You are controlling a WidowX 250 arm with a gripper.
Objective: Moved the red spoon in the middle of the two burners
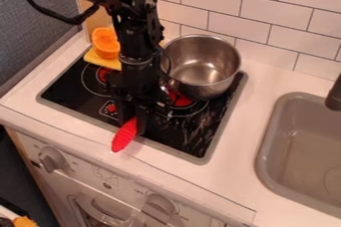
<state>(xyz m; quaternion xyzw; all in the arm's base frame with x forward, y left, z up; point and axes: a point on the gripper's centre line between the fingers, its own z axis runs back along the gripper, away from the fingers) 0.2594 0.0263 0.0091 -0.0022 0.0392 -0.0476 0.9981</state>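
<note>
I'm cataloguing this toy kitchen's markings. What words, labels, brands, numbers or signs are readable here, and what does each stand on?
No text can be quoted with certainty.
Cooktop: a small white-outlined square with a red mark inside, too small to read.
Oven's front panel: a faint outline marking between the left knob and the right knob, and tiny print beside the right knob, both too small to read.

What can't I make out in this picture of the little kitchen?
All in the camera view:
- Upper end of the red spoon: hidden by the robot's hand.
- Part of the left burner: behind the arm.
- Part of the right burner: under the metal pot.
- Rest of the sink and faucet: cut off by the right edge.
</note>
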